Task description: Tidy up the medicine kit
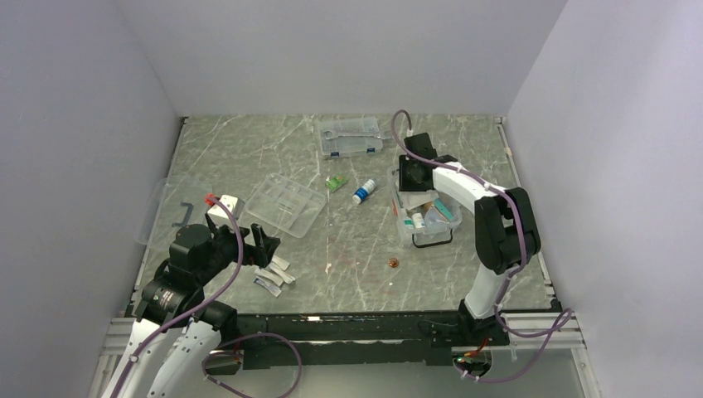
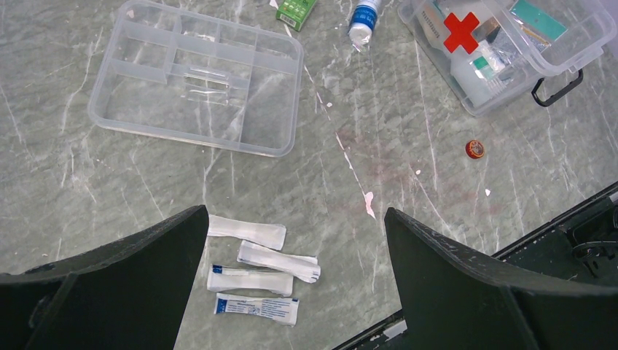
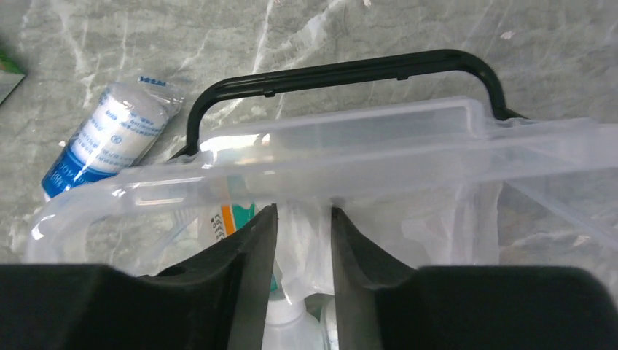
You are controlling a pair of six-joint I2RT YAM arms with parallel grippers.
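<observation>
1. At the far left, the clear lid (image 1: 170,211) with its black handle is lying flat by the wall. Its outline is faint.
2. The left gripper (image 1: 264,240) (image 2: 295,219) is hovering with its fingers spread wide and nothing between them, above four white packets (image 1: 273,275) (image 2: 256,271). Their print is too small to read.
3. The divided tray (image 1: 286,204) (image 2: 197,87) is sitting upright just beyond the packets.
4. A green carton (image 1: 336,183) (image 2: 296,11) and a blue-and-white roll (image 1: 363,192) (image 2: 363,22) (image 3: 109,135) are lying mid-table. The left wrist view is cutting off both.
5. The red-cross box (image 1: 424,224) (image 2: 503,55) is standing at the right, and its contents are blurring together through the walls.
6. The right gripper (image 1: 412,182) (image 3: 302,211) is reaching into the box's far end. Its fingers are narrowly apart with clear film between them, and whether they are pinching it cannot be told.
</observation>
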